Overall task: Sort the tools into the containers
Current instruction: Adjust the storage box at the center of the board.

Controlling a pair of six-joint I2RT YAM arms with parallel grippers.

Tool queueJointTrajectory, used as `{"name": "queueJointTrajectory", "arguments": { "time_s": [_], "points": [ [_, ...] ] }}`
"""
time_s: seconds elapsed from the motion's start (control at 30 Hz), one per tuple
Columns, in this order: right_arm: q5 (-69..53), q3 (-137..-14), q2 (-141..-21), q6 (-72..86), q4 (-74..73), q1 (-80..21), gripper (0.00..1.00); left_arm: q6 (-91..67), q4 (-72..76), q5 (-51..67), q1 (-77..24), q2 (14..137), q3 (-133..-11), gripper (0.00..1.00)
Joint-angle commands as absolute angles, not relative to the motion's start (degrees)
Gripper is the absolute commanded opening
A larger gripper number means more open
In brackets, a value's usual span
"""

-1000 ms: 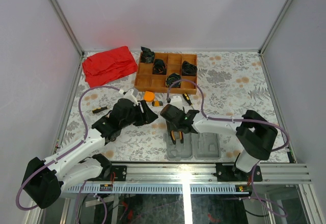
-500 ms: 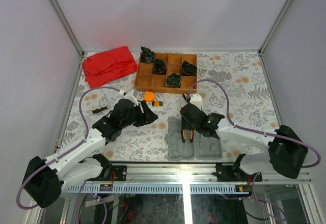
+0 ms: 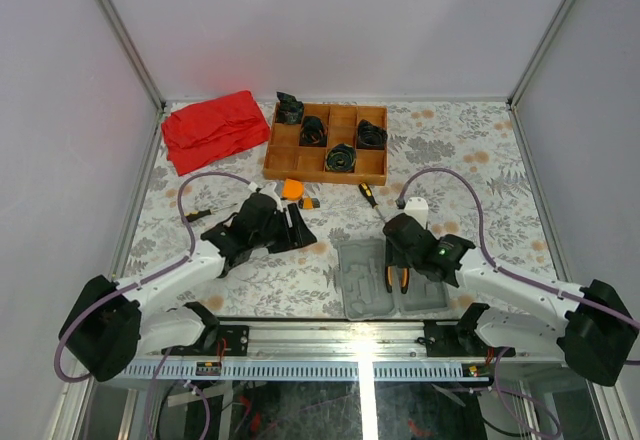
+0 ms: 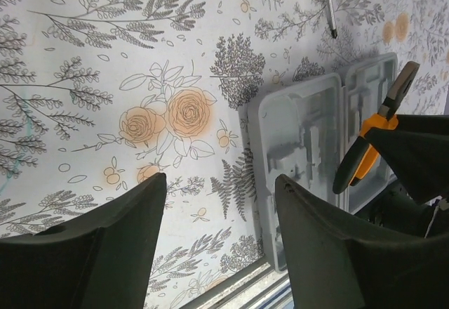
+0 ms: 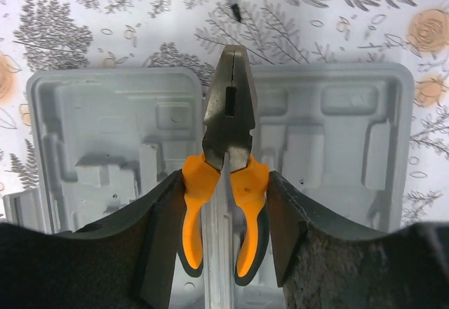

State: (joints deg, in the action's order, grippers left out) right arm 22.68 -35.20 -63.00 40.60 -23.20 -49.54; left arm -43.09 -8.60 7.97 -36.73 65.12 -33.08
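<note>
**A:** Where are the pliers point(image 5: 226, 123) sitting?

**B:** They are not sitting anywhere. The right hand point(image 5: 226, 182) is gripping them, clamping both orange handles from the outside with the steel nose pointing away from the wrist. They are hanging over the hinge line of the open grey case point(image 5: 105, 126), which is lying flat by the near edge of the tabletop point(image 3: 470, 175), a little right of the middle. I cannot tell whether the nose is touching the plastic.

**A:** How are they going to handle?

**B:** I am judging them stiff and fairly heavy for their size, with the weight towards the head. The sleeves are looking rubbery, so they are giving good grip. Holding across both handles is sensible, since it is also stopping the joint from swinging open.

**A:** And the case?

**B:** Thin moulded plastic with rounded corners and shallow stepped recesses in both halves. It is probably light, so it may be sliding if the pliers are pressed in at an angle.

**A:** What is the left hand point(image 4: 219, 181) doing?

**B:** It is hovering open and empty over the flowered tabletop, to the left of the case. A slim screwdriver point(image 3: 369, 194) is lying just behind the case, and the round orange tape measure point(image 3: 292, 189) is lying further back, to the left.
</note>
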Motion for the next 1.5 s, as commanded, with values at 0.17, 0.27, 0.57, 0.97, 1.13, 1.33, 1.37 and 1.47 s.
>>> {"name": "queueJointTrajectory", "arguments": {
  "time_s": [0.17, 0.27, 0.57, 0.97, 1.13, 1.33, 1.37, 1.47],
  "points": [
    [22.0, -33.9, -59.7, 40.9, -24.9, -46.8, 0.15, -44.6, -1.2, 12.8, -38.4, 70.9, -34.1, 0.63],
    [20.5, -33.3, -60.5, 40.6, -22.1, -46.6, 0.16, -45.2, 0.2, 13.1, -40.1, 72.0, -34.1, 0.63],
    [18.3, -33.8, -67.8, 40.6, -17.3, -45.9, 0.22, -48.9, 5.3, 11.8, -46.3, 76.8, -34.0, 0.64],
    [15.5, -32.1, -71.1, 40.9, -15.5, -45.4, 0.48, -50.3, 7.1, 10.8, -48.7, 80.7, -34.1, 0.63],
    [15.0, -32.2, -72.2, 40.8, -14.8, -45.2, 0.55, -50.4, 7.3, 10.7, -48.9, 81.2, -34.3, 0.63],
    [14.9, -32.9, -73.9, 40.5, -14.4, -45.1, 0.63, -50.4, 7.2, 10.7, -49.0, 81.3, -34.1, 0.63],
    [14.7, -33.0, -74.1, 40.4, -14.3, -45.1, 0.63, -50.4, 7.3, 10.7, -49.0, 81.3, -34.1, 0.63],
    [14.7, -33.2, -74.6, 40.3, -14.3, -45.1, 0.62, -50.4, 7.3, 10.7, -49.0, 81.3, -33.9, 0.63]
  ]
}}
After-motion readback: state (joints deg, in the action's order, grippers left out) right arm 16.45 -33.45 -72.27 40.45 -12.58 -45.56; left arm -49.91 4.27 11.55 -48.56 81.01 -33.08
